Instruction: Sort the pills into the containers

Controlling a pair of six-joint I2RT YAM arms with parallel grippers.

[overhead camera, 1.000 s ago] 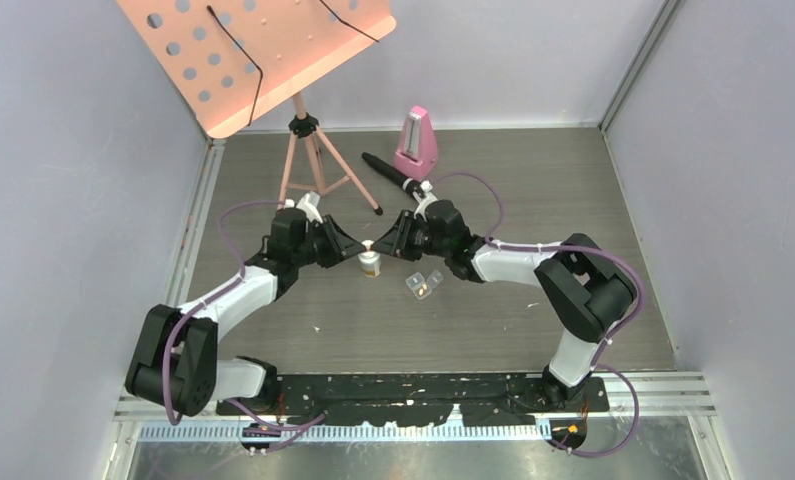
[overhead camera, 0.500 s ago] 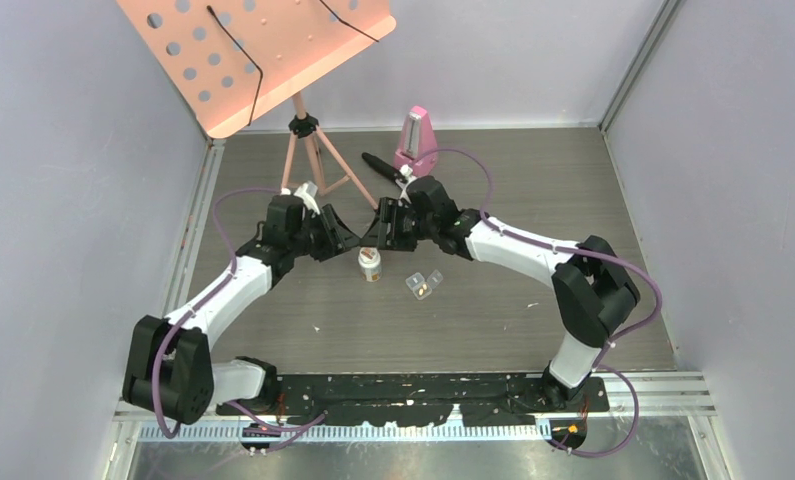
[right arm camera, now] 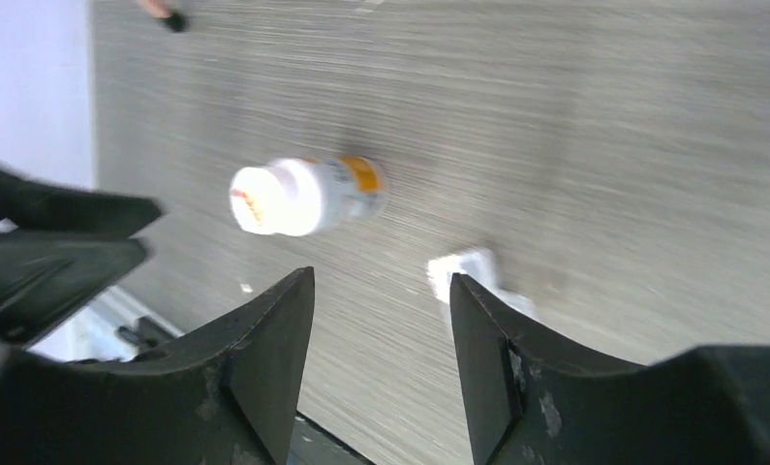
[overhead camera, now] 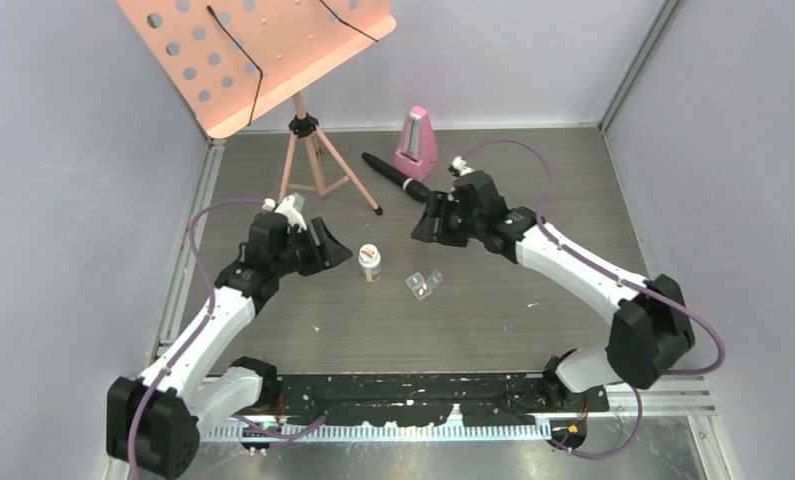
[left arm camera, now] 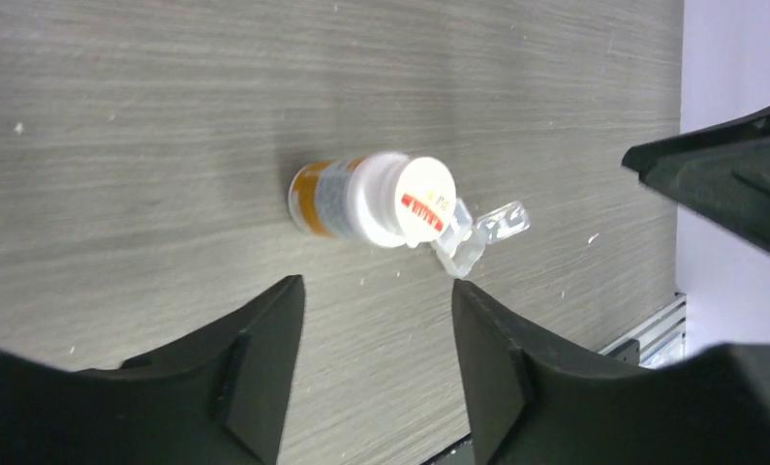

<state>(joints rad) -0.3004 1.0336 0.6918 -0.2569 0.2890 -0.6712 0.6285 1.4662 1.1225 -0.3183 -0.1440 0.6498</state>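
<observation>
The clear two-compartment pill box (overhead camera: 424, 284) lies open on the table with an orange-yellow pill speck (overhead camera: 423, 290) in it. It also shows in the left wrist view (left arm camera: 473, 237) and, blurred, in the right wrist view (right arm camera: 468, 271). The white-capped, orange-labelled bottle (overhead camera: 370, 262) stands just left of it, capped (left arm camera: 361, 199) (right arm camera: 308, 194). My left gripper (overhead camera: 331, 250) (left arm camera: 376, 286) is open and empty, left of the bottle. My right gripper (overhead camera: 425, 225) (right arm camera: 381, 276) is open and empty, behind and right of the box.
A peach music stand (overhead camera: 263, 50) on a tripod (overhead camera: 313, 165) stands at the back left. A pink metronome (overhead camera: 417, 145) and a black microphone (overhead camera: 393, 177) lie behind the right gripper. Grey walls close in both sides.
Both grippers have drawn away from the bottle: the left arm back to the left, the right arm back to the right and far side. The bottle and box have stayed put.
</observation>
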